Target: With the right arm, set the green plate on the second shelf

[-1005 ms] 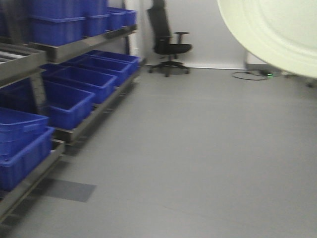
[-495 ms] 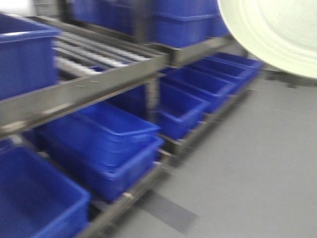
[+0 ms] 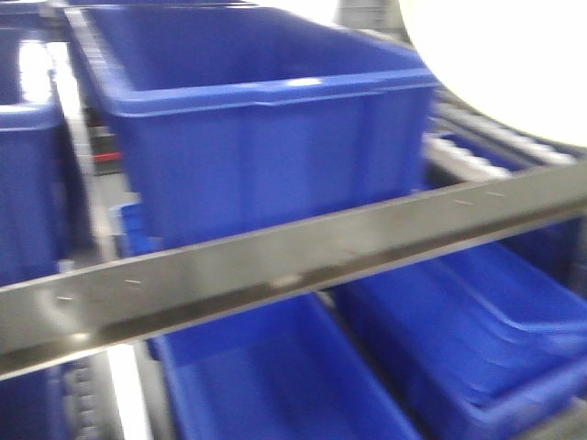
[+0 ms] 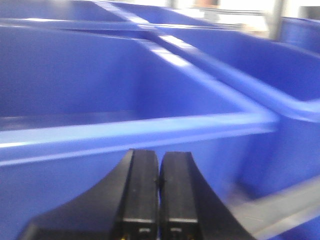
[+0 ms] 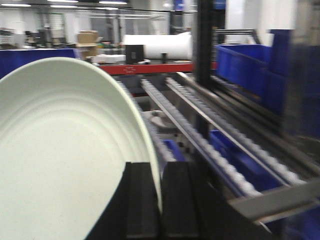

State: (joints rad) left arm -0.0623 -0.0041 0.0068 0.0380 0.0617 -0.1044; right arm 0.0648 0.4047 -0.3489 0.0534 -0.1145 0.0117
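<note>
The green plate point(image 5: 65, 155) is pale mint, round and shallow. It stands on edge in the right wrist view, filling the left half. My right gripper point(image 5: 160, 167) is shut on its rim, black fingers on either side. The plate also shows as a pale disc at the top right of the front view point(image 3: 500, 64), above the roller shelf point(image 5: 210, 130). My left gripper point(image 4: 159, 159) is shut and empty, facing a blue bin point(image 4: 120, 100).
A dark metal shelf rail point(image 3: 275, 266) crosses the front view. A large blue bin point(image 3: 257, 119) sits on the shelf above it, more blue bins point(image 3: 459, 330) below. Roller tracks and a black upright post point(image 5: 202, 40) lie to the plate's right.
The front view has swung from open floor to close against the rack, the bins and rail now filling it. The plate stays at the top right of the view.
</note>
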